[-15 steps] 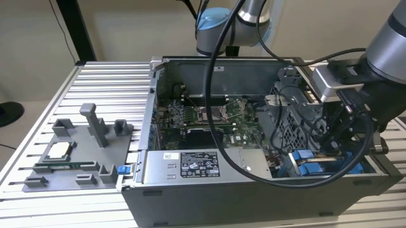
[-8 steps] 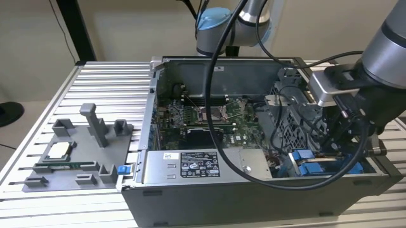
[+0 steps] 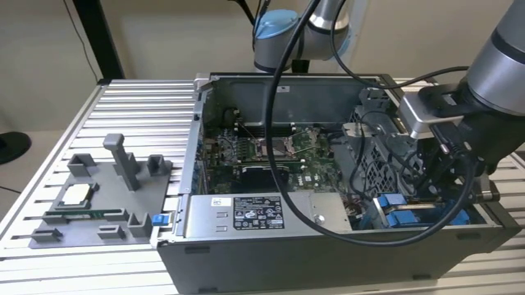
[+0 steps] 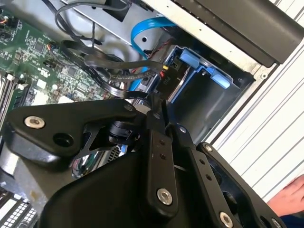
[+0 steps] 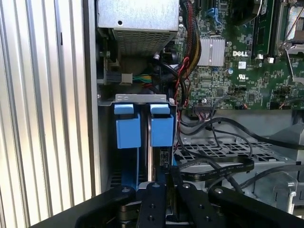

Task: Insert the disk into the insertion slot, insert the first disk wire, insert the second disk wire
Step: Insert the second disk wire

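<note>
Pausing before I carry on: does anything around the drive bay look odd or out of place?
One thing: a person's hand shows at the edge of the second wrist view, on the ribbed table beside the computer case, close to the pincer. Otherwise nothing looks spilled or broken.

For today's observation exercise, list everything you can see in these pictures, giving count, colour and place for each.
computer case: one, grey, open on the ribbed table
ribbed table: one, silver, under everything
motherboard: one, green, on the case floor
power-supply box: one, grey with white label, front of the case
insertion slot: one, grey with blue tabs, case corner
cables: several, black, beside the slot
fixture tray: one, grey, exterior view's left
hand: one, at the table edge
robot arm: one, silver
gripper: one, black, over the slot
</note>
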Robot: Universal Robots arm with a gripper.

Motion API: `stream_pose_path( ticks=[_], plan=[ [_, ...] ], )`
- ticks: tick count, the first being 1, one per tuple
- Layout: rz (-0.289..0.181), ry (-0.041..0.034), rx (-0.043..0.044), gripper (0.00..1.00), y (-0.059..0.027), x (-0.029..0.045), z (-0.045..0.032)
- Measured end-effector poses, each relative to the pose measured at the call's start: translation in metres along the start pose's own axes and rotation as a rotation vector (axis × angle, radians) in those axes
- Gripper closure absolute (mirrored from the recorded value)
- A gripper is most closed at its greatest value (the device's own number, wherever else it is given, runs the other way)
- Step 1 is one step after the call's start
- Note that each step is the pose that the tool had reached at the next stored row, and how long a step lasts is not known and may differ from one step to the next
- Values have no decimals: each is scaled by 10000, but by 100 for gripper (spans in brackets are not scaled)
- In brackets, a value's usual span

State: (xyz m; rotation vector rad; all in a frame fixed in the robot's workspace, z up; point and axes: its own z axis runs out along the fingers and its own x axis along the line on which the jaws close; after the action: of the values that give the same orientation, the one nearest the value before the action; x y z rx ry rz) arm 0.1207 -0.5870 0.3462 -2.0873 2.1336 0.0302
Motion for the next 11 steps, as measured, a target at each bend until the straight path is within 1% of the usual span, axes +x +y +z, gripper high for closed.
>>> stream_pose_path(
  ticks=[7,11],
  plan=[
    [-3,-1,24,100,2,3,24],
    [-8,-3,65,100,3,3,31]
  ],
)
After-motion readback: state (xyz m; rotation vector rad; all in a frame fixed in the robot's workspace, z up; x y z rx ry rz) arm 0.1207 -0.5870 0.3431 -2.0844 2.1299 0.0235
